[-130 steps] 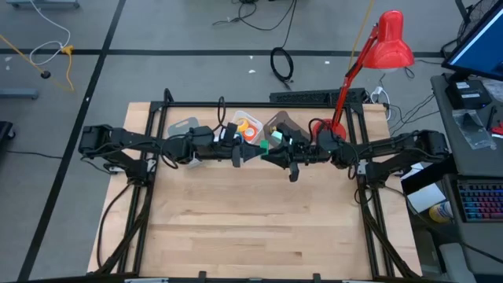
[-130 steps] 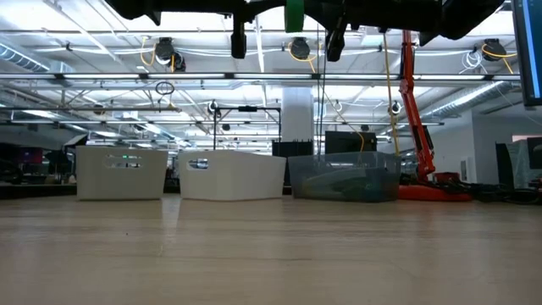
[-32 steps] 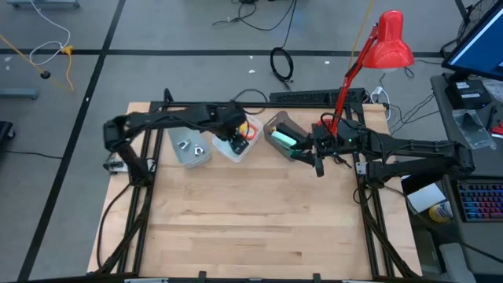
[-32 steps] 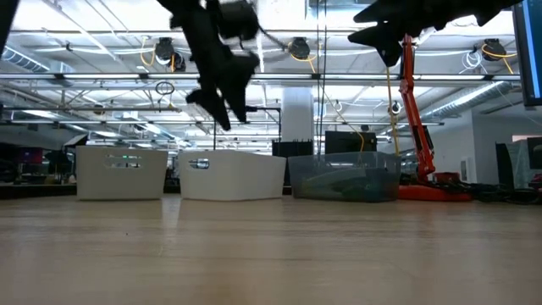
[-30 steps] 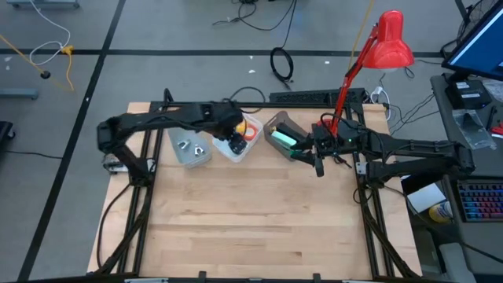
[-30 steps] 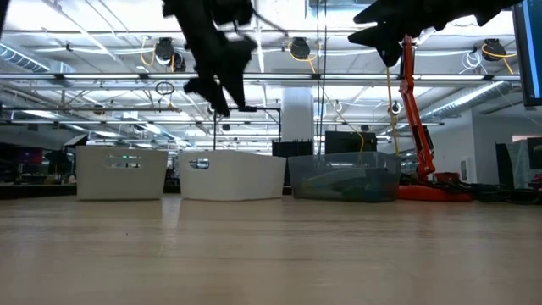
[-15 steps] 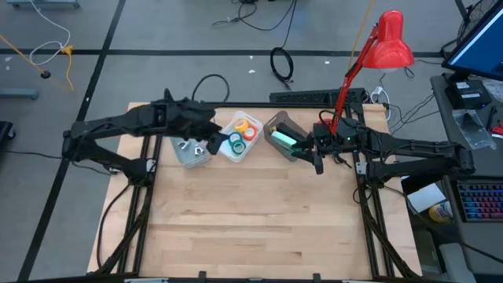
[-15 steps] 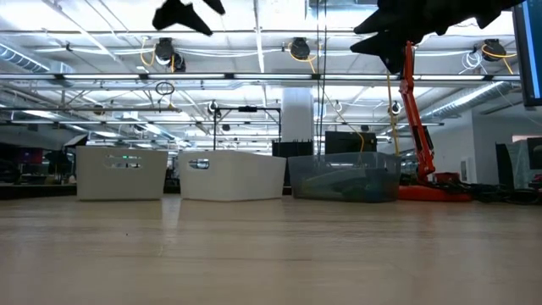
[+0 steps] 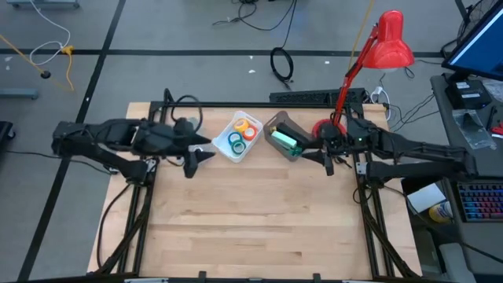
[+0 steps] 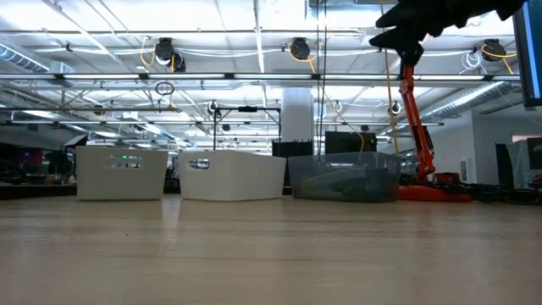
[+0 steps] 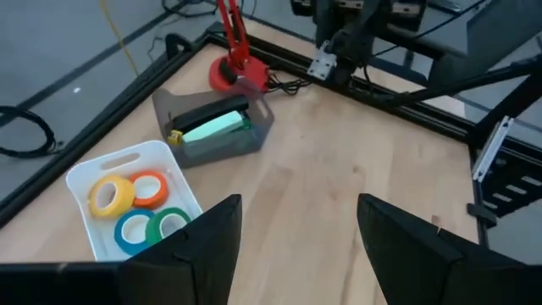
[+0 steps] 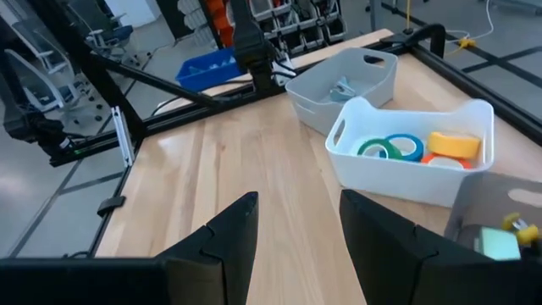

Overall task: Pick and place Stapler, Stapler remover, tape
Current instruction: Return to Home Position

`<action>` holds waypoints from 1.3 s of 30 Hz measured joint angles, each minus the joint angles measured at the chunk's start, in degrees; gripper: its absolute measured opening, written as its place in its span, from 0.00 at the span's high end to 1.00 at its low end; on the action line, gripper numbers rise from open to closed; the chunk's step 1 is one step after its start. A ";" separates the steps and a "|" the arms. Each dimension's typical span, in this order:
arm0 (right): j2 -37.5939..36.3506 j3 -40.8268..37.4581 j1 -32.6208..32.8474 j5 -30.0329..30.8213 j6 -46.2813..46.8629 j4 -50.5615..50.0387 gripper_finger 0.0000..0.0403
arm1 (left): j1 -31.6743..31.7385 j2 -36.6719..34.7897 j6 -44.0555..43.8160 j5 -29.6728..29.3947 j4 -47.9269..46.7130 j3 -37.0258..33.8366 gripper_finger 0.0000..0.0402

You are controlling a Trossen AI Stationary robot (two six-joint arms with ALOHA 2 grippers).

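Wooden table (image 9: 251, 228), 3 bins in a row along its far edge.

White bin (image 12: 398, 182), middle of the row, holds all 4 tape rolls lying flat. Yellow tape (image 11: 110, 196) sits beside orange tape (image 11: 151, 188), and blue tape (image 11: 134, 230) beside green tape (image 11: 172, 224). The rolls are packed close, touching or nearly so.

Dark translucent bin (image 11: 254, 140) stands just beside the white bin on the right arm's side. Green stapler (image 11: 216, 129) lies inside it.

Grey bin (image 12: 373, 72) stands on the other side of the white bin. There are small metal pieces inside, too small to identify. In the high view the left arm covers most of this bin.

Left gripper (image 9: 198, 157) hangs above the table just beside the white bin, over the grey bin's near side. Its fingers are spread with nothing between them.

Right gripper (image 9: 327, 161) hangs near the dark translucent bin, close to the base of the red lamp (image 9: 391, 39). Its fingers are parted and empty.

Both arms reach in from the table's 2 side edges, roughly level with the bin row.

In the low view, 1 arm, the right, shows at the top edge on the lamp side, well above the tabletop. The 3 bins stand in line on the far side, apart from it.
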 joint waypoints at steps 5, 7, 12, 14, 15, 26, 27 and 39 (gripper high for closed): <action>-3.84 0.00 0.00 1.48 -0.68 -4.39 0.60 | -5.22 -6.03 -1.35 -2.90 8.32 -9.43 0.41; -5.41 -0.01 0.00 3.51 -0.54 -5.96 0.60 | -6.95 -9.03 -0.91 -2.49 13.25 -14.56 0.41; -9.25 -0.02 0.00 6.04 -1.27 -10.45 0.60 | -8.53 -16.39 -1.60 -2.40 22.21 -26.98 0.41; -10.39 -0.05 0.00 5.99 -1.49 -11.27 0.60 | -8.40 -18.95 -1.06 -0.77 25.88 -31.43 0.41; -10.94 -0.30 0.00 5.99 -1.49 -11.12 0.60 | -8.18 -20.21 -0.34 0.12 27.90 -33.68 0.41; -21.67 -9.25 0.00 6.19 2.43 -11.01 0.60 | -4.23 -34.46 4.08 5.62 40.39 -50.45 0.41; -22.80 -9.92 0.00 6.22 2.55 -11.03 0.60 | -4.01 -35.96 4.63 5.72 40.26 -51.36 0.41; -34.72 -11.78 0.02 12.16 2.16 -16.97 0.60 | -3.57 -55.33 9.37 7.11 36.52 -58.19 0.41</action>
